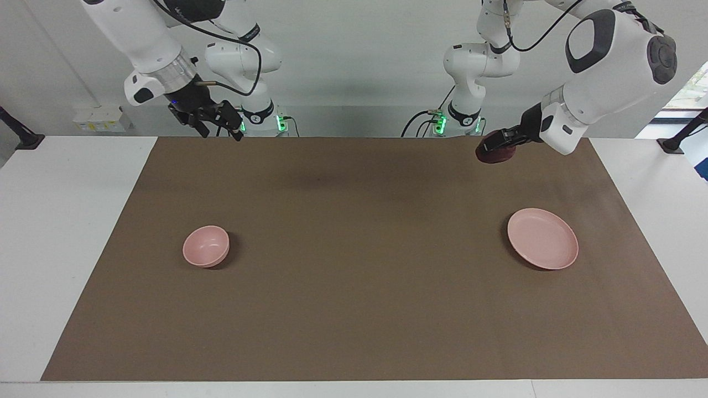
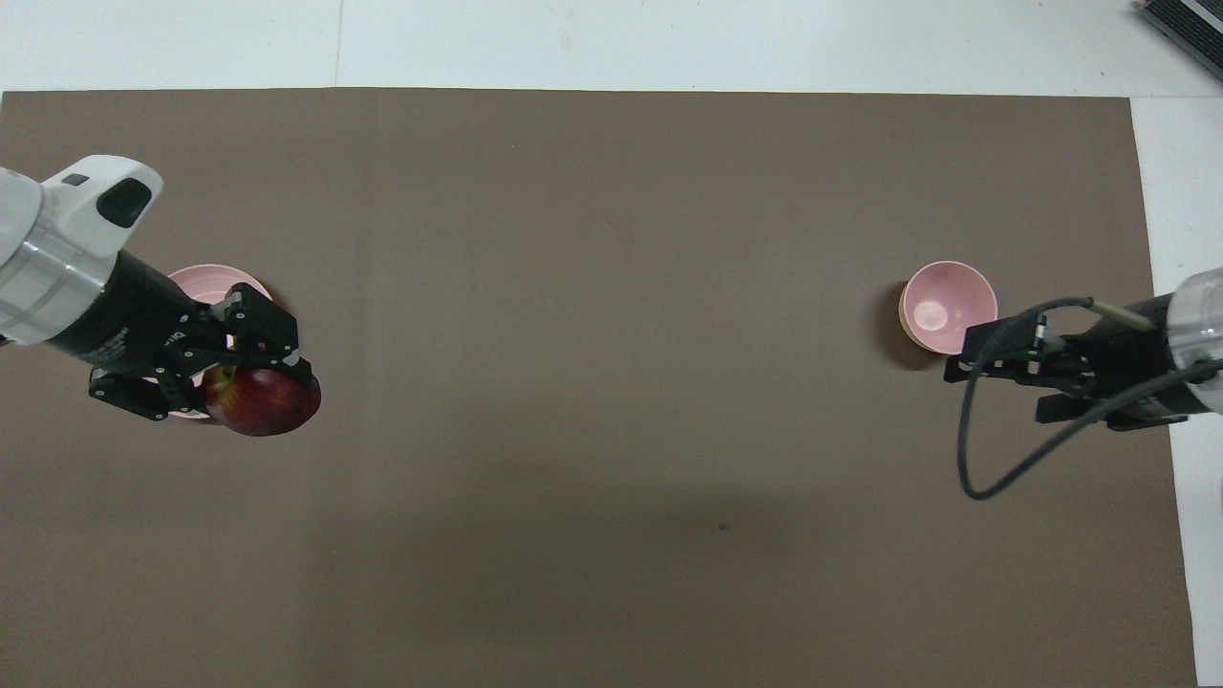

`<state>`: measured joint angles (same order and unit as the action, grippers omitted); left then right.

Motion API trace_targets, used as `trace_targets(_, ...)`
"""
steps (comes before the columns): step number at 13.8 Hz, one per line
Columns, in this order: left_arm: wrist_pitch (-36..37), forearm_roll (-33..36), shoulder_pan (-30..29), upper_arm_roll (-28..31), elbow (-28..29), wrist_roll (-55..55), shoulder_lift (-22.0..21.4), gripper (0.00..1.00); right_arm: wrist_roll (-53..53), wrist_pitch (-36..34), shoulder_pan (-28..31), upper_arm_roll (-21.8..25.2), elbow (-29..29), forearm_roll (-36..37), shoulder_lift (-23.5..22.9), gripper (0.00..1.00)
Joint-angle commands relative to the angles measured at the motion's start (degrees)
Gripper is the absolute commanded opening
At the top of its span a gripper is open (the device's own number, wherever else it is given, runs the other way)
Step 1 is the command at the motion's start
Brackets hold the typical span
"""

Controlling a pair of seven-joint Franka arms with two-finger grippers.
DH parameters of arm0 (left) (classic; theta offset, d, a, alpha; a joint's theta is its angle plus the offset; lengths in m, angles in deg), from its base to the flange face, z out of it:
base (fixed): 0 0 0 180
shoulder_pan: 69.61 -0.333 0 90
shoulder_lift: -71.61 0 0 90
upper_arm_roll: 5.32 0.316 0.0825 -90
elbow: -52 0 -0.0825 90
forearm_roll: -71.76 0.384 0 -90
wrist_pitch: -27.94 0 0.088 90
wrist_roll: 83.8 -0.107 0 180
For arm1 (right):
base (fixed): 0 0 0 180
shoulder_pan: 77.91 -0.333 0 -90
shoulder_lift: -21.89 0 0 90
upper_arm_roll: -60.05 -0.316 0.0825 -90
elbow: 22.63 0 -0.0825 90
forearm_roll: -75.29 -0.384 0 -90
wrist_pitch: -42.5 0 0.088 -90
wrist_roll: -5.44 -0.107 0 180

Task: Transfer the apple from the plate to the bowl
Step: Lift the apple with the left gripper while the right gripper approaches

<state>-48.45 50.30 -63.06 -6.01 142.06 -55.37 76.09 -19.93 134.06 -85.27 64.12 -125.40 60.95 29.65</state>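
Note:
The dark red apple (image 1: 494, 153) (image 2: 263, 401) hangs in my left gripper (image 1: 496, 148) (image 2: 250, 375), which is shut on it, high above the brown mat and clear of the plate. The pale-pink plate (image 1: 543, 246) lies empty toward the left arm's end; in the overhead view the gripper covers most of the plate (image 2: 212, 279). The small pink bowl (image 1: 206, 246) (image 2: 948, 308) stands empty toward the right arm's end. My right gripper (image 1: 219, 131) (image 2: 1003, 377) is open and empty, raised over the mat beside the bowl.
A brown mat (image 1: 354, 287) covers most of the white table (image 1: 66, 221). A black cable loop (image 2: 975, 459) hangs from the right arm. A dark object (image 2: 1185, 29) lies at the table's corner farthest from the robots.

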Motion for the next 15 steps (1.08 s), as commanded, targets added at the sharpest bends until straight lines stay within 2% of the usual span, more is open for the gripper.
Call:
trace_targets(1, 1.8, -1.4, 4.2, 0.2, -0.8, 8.4, -0.1, 0.0, -7.1, 6.8, -3.1, 0.0, -5.4, -4.4, -2.6, 1.0)
trace_targets(3, 1.1, -4.3, 5.9, 0.0, -0.4, 14.7, -0.4, 0.0, -9.3, 9.2, -5.3, 0.1, -6.6, -6.8, -4.9, 1.0)
trace_targets(5, -0.3, -7.6, 7.6, -0.1, 0.6, 22.6, -0.7, 0.0, -7.6, 11.1, -5.6, 0.0, -6.7, -8.0, -5.1, 1.0)
trace_targets(8, -4.0, -14.4, 10.1, -0.2, 2.9, 29.3, -0.9, 0.0, 11.2, 15.6, -4.9, 0.1, -11.1, -22.0, -4.6, 1.0)
trace_targets(11, -9.0, -24.4, 10.5, -0.3, 5.8, 35.4, -0.4, 0.0, 22.9, 17.8, -4.9, 0.1, -12.9, -29.1, -4.3, 1.0)
trace_targets(15, -11.2, -35.2, 10.5, -0.5, 10.4, 35.3, 0.0, 0.0, 35.3, 18.1, -4.1, 0.1, -18.6, -44.3, -0.4, 1.0)
